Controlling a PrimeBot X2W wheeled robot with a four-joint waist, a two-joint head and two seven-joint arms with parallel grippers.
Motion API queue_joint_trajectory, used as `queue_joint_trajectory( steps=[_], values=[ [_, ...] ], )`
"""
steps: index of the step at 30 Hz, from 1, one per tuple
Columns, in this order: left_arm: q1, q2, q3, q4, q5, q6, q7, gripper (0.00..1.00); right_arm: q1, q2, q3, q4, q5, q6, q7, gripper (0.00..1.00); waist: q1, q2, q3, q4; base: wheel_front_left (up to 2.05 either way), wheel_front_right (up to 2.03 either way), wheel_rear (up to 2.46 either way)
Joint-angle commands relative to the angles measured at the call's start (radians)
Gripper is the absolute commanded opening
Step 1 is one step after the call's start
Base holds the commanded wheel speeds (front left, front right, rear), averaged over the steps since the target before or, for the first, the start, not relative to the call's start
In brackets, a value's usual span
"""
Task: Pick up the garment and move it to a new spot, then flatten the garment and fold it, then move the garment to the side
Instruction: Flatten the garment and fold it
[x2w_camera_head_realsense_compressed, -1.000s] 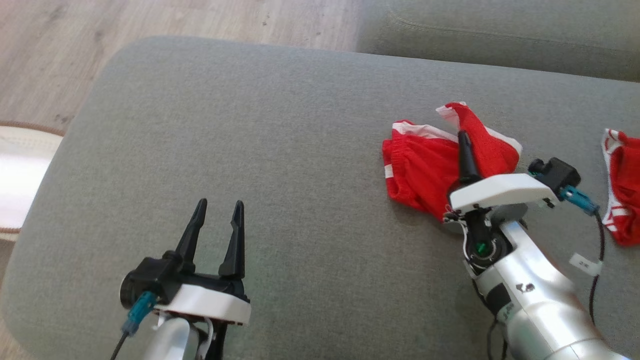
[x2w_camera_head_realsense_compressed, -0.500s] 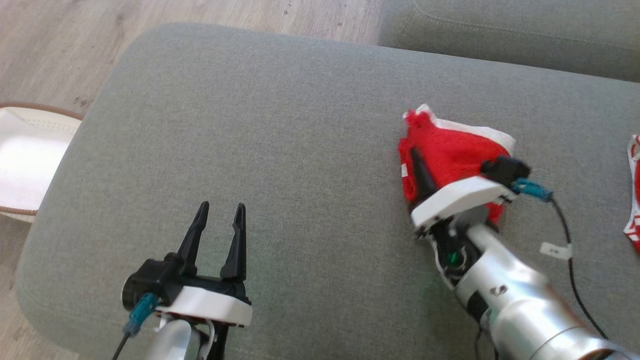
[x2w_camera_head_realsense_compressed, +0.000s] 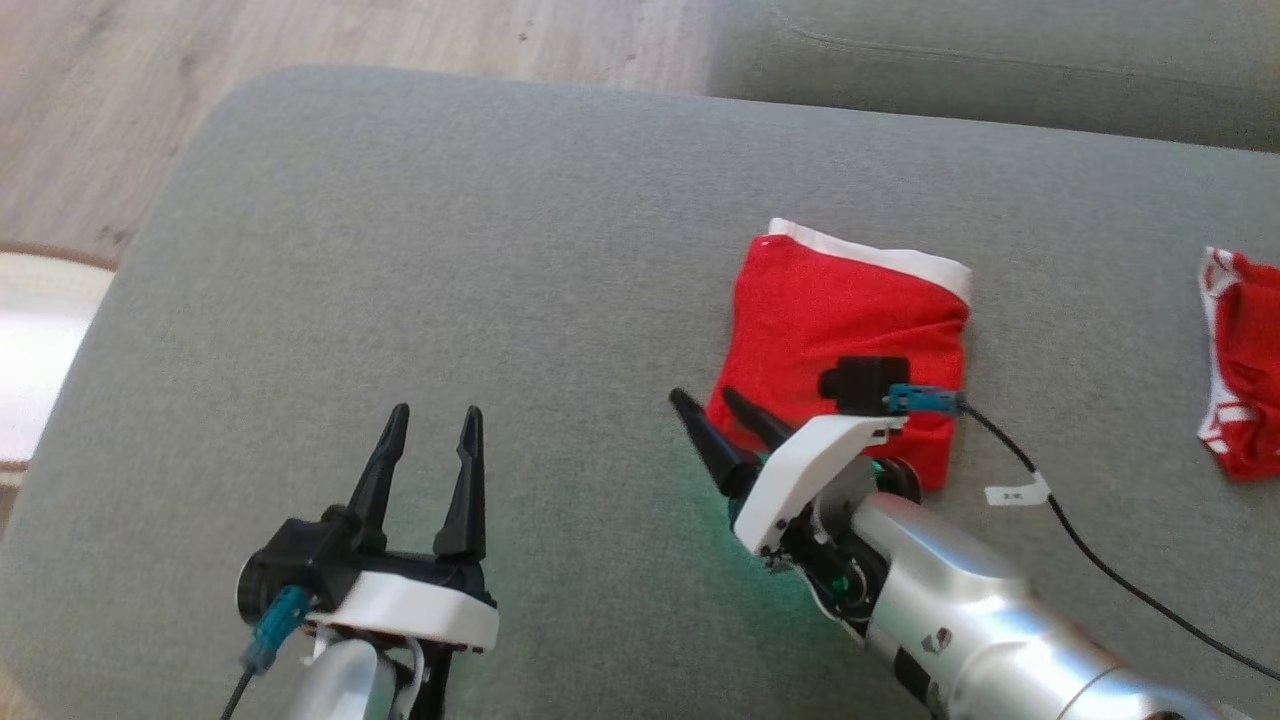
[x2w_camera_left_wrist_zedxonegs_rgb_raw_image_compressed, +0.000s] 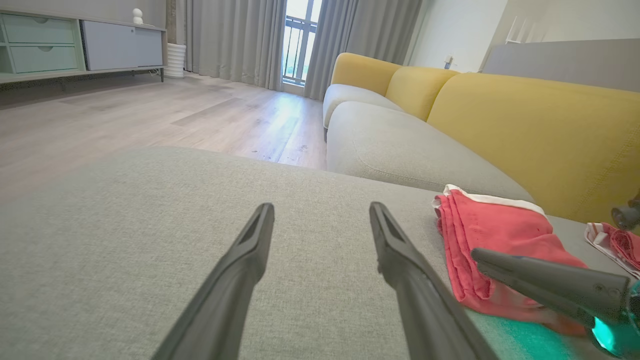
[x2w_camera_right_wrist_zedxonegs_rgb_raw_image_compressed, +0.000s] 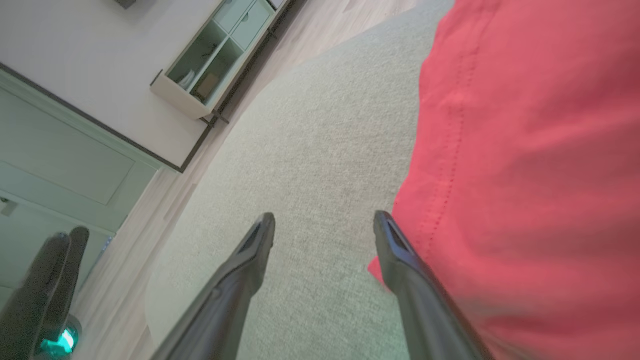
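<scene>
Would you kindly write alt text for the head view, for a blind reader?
A folded red garment with a white band lies on a grey cushion. The right gripper, open, is at its near left corner; the left gripper, open, hangs further left.

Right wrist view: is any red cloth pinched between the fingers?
No, the right gripper stands open over grey cushion, the red garment beside its fingers.

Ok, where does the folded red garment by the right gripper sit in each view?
Head view: right of centre, the folded red garment lies flat on the grey cushion.
Left wrist view: lower right, white trim along its far edge.
Right wrist view: across the right half of the picture.
Shared landmark: the open right gripper, its fingers at the garment's edge.
</scene>
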Motion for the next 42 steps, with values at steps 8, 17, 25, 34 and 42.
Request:
queue_joint_trajectory(
  steps=[8,17,25,34,42],
  values=[
    [-0.049,0.009,0.05,-0.055,-0.005,0.004,-0.01,1.0,-0.064,0.014,0.016,-0.026,-0.114,-0.001,-0.103,1.0,0.0,0.0,-0.02,-0.091,0.0,0.0,0.0],
    [-0.066,0.009,0.062,-0.137,-0.053,0.004,-0.01,1.0,-0.059,-0.1,-0.437,-0.066,-0.522,-0.001,-0.138,1.0,0.0,0.0,-0.024,-0.183,0.0,0.0,0.0],
    [-0.074,0.009,0.062,-0.176,-0.038,0.001,-0.01,1.0,0.282,-0.032,-0.897,-0.438,-0.938,-0.001,-0.139,1.0,0.0,0.0,-0.018,-0.235,0.0,0.0,0.0],
    [-0.048,0.009,0.056,-0.167,-0.029,-0.007,-0.01,1.0,0.453,0.013,-0.997,-0.61,-1.043,-0.001,-0.133,1.0,0.0,0.0,-0.017,-0.247,0.0,0.0,0.0],
    [-0.055,0.009,0.027,-0.165,-0.03,-0.012,-0.01,1.0,0.447,0.014,-0.964,-0.639,-1.056,-0.001,-0.099,0.0,0.0,0.0,0.007,-0.199,0.0,0.0,0.0]
  ],
)
